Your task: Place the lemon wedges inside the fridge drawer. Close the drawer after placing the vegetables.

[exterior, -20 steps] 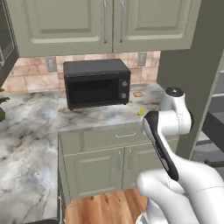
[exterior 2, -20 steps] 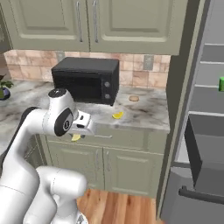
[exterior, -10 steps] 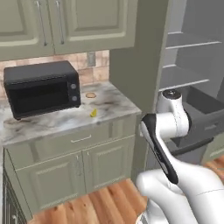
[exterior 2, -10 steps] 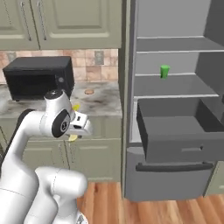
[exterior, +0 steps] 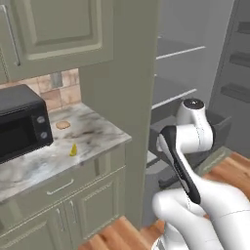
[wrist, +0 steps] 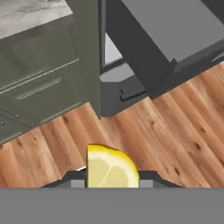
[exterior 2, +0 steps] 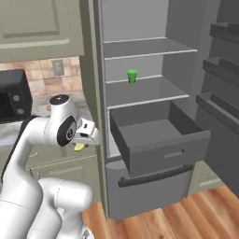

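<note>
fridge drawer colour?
Dark grey, the fridge drawer pulled open; clearest in the right base view.

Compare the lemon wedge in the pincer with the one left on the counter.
The held lemon wedge sits clamped in the pincer, off any surface; the counter lemon wedge lies free on the marble counter, near the microwave. The held wedge is close to the open fridge drawer; the counter wedge is farther from it. Both are bright yellow.
</note>
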